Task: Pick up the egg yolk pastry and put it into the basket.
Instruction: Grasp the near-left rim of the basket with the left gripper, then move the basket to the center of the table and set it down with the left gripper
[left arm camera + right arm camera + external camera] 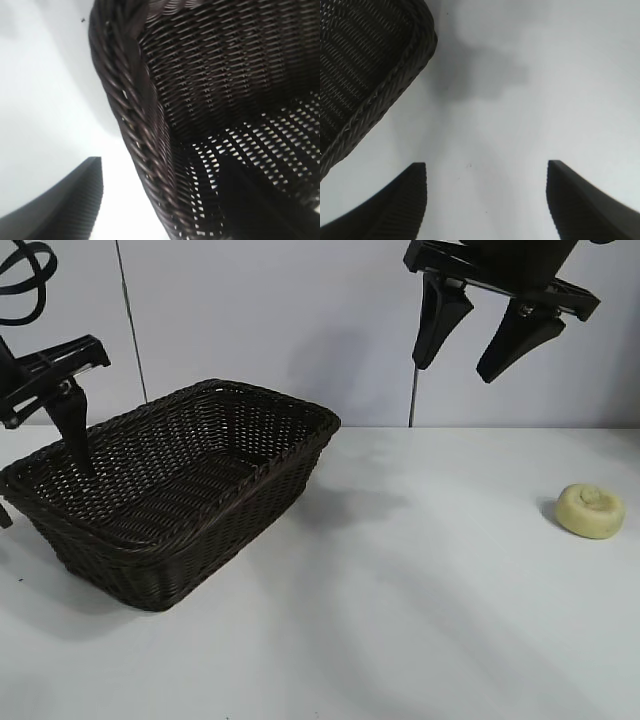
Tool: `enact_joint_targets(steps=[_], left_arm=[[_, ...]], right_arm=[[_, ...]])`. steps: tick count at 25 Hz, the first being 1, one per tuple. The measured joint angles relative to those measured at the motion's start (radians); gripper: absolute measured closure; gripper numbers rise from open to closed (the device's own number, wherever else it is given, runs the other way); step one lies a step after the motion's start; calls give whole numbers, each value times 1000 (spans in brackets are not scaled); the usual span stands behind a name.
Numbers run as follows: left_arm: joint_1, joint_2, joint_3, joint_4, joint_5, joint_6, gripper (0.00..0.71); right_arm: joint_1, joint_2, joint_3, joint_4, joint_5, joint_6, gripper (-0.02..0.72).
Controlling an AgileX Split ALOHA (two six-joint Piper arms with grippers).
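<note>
One egg yolk pastry (591, 510) is sitting on the white table (420, 600) toward its right side, dome up with the small knob pointing upward; being round, it is showing no long axis, and no writing or label is showing on it. It is lying well apart from the one basket (180, 495), which is resting at the table's left with its long axis running from the near left to the far right (its inside is holding no pastry).

The right gripper (478, 328) is hanging high above the table, between basket and pastry, fingers spread wide and holding nothing; its wrist view is showing bare tabletop between the two finger pads (395, 205) and a corner of the basket rim (385, 97).

The left gripper (70, 415) is hanging at the basket's left end, one finger (75, 435) reaching down inside the rim; I cannot tell how far apart its fingers are.
</note>
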Motion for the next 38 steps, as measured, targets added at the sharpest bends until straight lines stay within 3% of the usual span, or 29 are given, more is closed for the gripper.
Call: enact_joint_targets(steps=[8,10,13,14,20,25,30,38], left_arm=[[0,105,0,-52,-82,-10,256],[0,113,0,-71,-83,-26,328],[0,113,0,-80,-79,-40,556],[0,113,0,-88,-83,-54,600],[9,107,-1,-159,-53,20,609],[66,100,-59,-278,38,285,610],[101,100,-154,-292,143,516,610],[105,185,-303,-290,319,753,610]], right_arm=[[0,0,0,-2,2,0,209],[0,0,0,-4,2,0,209],[0,0,0,-4,2,0,209],[0,0,0,-4,3,0,209],[0,0,0,-4,3,0,209],[0,0,0,-7,3,0,209],[0,0,0,-8,11,0,209],[0,0,0,-8,21,0,209]])
